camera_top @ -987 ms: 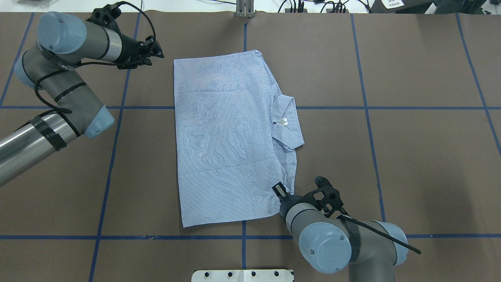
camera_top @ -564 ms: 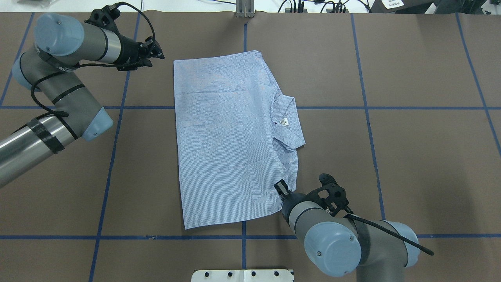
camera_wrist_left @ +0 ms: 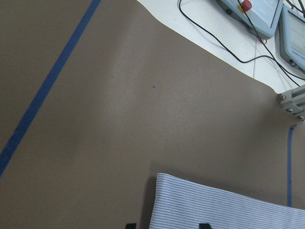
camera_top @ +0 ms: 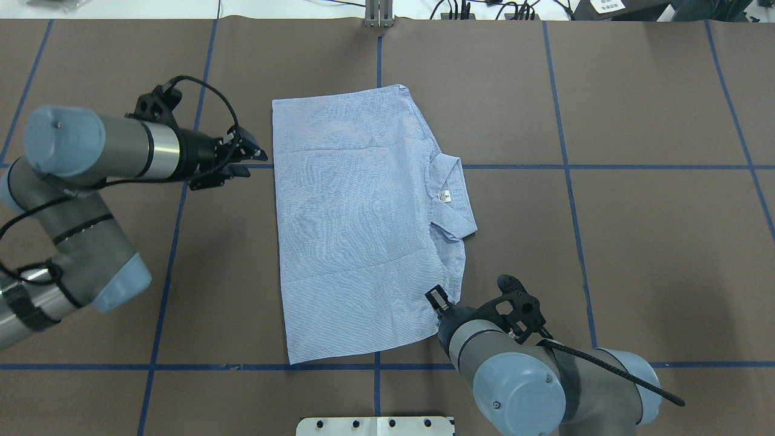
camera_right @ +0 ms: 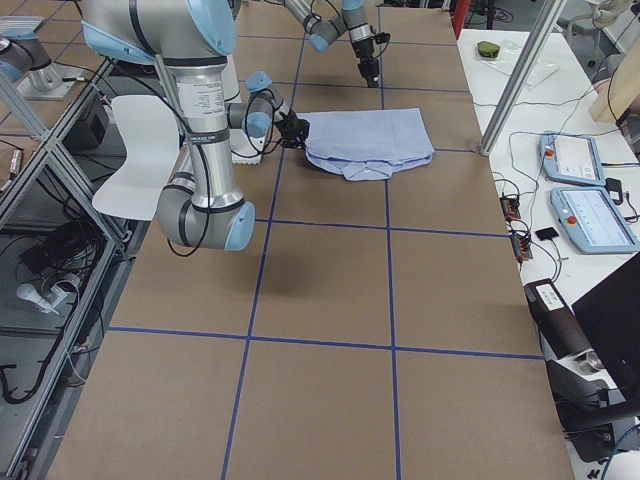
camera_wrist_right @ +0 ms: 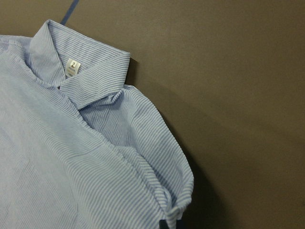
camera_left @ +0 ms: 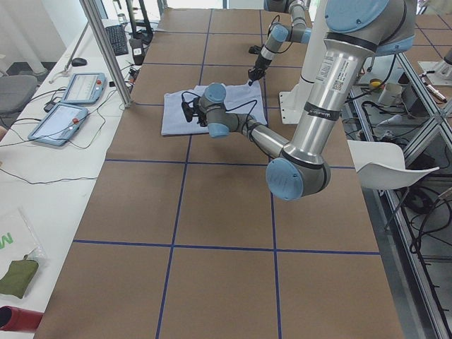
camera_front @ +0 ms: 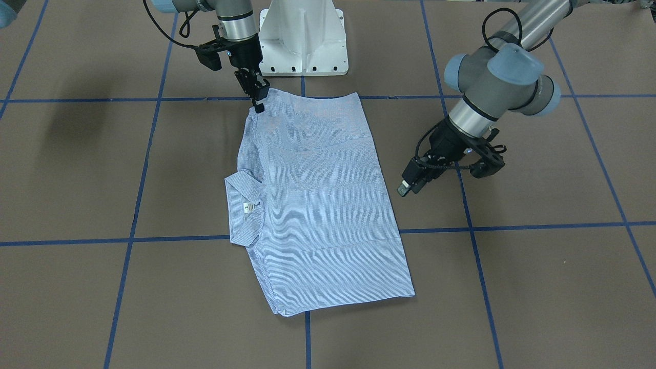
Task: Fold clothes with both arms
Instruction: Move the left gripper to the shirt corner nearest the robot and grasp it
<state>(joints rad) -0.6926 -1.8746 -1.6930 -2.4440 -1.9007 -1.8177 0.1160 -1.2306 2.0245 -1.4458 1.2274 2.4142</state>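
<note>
The light blue striped shirt [camera_top: 351, 224] lies folded into a rectangle mid-table, with its collar [camera_top: 451, 197] and white label on the right. It also shows in the front view [camera_front: 318, 205]. My left gripper [camera_top: 245, 158] is open and level with the shirt's left edge. In the left wrist view its fingertips [camera_wrist_left: 131, 225] straddle the shirt's edge [camera_wrist_left: 228, 205]. My right gripper [camera_top: 437, 298] is shut on the shirt's near right shoulder corner, where the cloth bunches [camera_wrist_right: 181, 200]. In the front view it [camera_front: 258, 102] touches that corner.
Blue tape lines [camera_top: 569, 166] grid the brown table. The white pedestal base [camera_front: 302, 36] stands at the near edge behind the shirt. A metal post [camera_top: 378, 15] and cables sit at the far edge. Teach pendants [camera_right: 575, 190] lie on a side table.
My left arm has swung from the shirt's far left corner toward the robot, to about a quarter of the way down its left edge. The right gripper and the shirt have shifted slightly toward the robot.
</note>
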